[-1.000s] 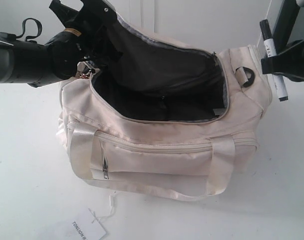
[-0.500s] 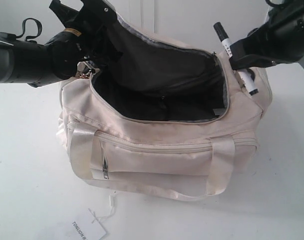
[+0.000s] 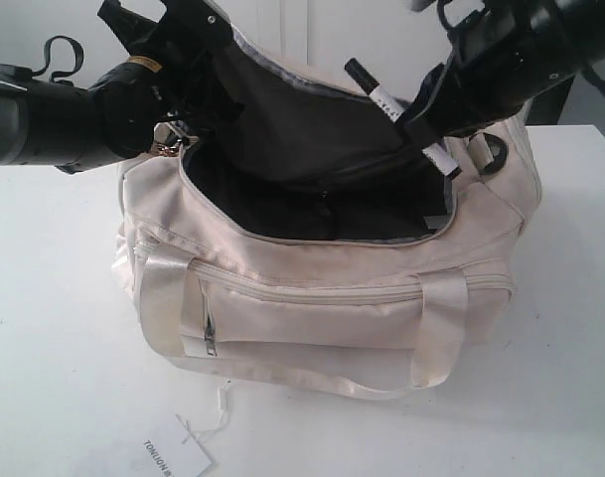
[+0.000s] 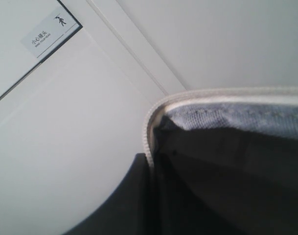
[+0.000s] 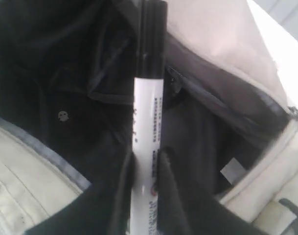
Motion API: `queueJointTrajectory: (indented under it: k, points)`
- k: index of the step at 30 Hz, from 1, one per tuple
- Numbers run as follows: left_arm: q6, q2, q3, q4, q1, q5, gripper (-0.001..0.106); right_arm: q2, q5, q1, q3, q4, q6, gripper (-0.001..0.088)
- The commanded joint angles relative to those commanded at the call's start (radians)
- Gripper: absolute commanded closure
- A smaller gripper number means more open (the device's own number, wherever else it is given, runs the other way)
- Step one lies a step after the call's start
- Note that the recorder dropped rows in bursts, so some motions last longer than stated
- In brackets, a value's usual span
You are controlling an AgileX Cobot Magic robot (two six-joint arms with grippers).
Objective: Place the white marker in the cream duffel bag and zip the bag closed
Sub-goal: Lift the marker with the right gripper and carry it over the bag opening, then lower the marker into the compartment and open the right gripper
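The cream duffel bag (image 3: 332, 308) lies open on the white table, its black lining (image 3: 312, 149) exposed. My left gripper (image 3: 188, 45) is shut on the raised top flap at the bag's back left and holds it up. In the left wrist view the flap's zipper edge (image 4: 149, 132) runs into the left gripper (image 4: 151, 164). My right gripper (image 3: 418, 124) is shut on the white marker (image 3: 384, 102), which hangs tilted over the right part of the opening, black cap up and to the left. In the right wrist view the white marker (image 5: 149, 107) stands between the right gripper's (image 5: 146, 164) fingers above the lining.
A paper hang tag (image 3: 173, 459) lies on the table (image 3: 54, 328) in front of the bag. A gold zipper pull (image 3: 166, 147) hangs at the bag's left end, and a black ring (image 3: 493, 152) sits on its right end. A wall sign (image 4: 46, 34) shows behind.
My right gripper has carried the marker leftward from beyond the bag's right end to above the opening, tilting it more. The left gripper and flap have not moved.
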Motion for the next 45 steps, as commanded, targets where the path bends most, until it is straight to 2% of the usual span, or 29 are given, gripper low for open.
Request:
queueJointTrajectory:
  k: [7,12,23,31,33,34,35,40,43,45]
  points:
    - [0.0,0.0,0.0,0.0,0.0,0.0,0.105,0.049,-0.103,0.036,0.0,0.003,-0.088,0.0868]
    - [0.0,0.0,0.0,0.0,0.0,0.0,0.105,0.089,-0.124,0.04,0.0,0.003,-0.16,0.0868]
    - [0.0,0.0,0.0,0.0,0.0,0.0,0.105,0.194,-0.149,0.04,0.0,0.023,-0.165,0.0868]
    - [0.0,0.0,0.0,0.0,0.0,0.0,0.105,0.27,-0.147,0.04,0.0,0.03,0.019,0.0868]
    - [0.0,0.0,0.0,0.0,0.0,0.0,0.105,0.291,-0.157,0.04,0.0,0.006,0.138,0.0847]
    - [0.0,0.0,0.0,0.0,0.0,0.0,0.105,0.291,-0.174,0.04,0.0,-0.027,0.25,0.078]
    - [0.0,0.0,0.0,0.0,0.0,0.0,0.105,0.291,-0.17,0.04,0.0,-0.063,0.29,0.0722]
    - [0.0,0.0,0.0,0.0,0.0,0.0,0.105,0.291,-0.154,0.04,0.0,-0.085,0.374,0.0505]
    - [0.0,0.0,0.0,0.0,0.0,0.0,0.105,0.273,-0.154,0.04,0.0,-0.082,0.378,0.0507]
    - [0.0,0.0,0.0,0.0,0.0,0.0,0.105,0.224,-0.138,0.04,0.0,-0.082,0.398,0.0599]
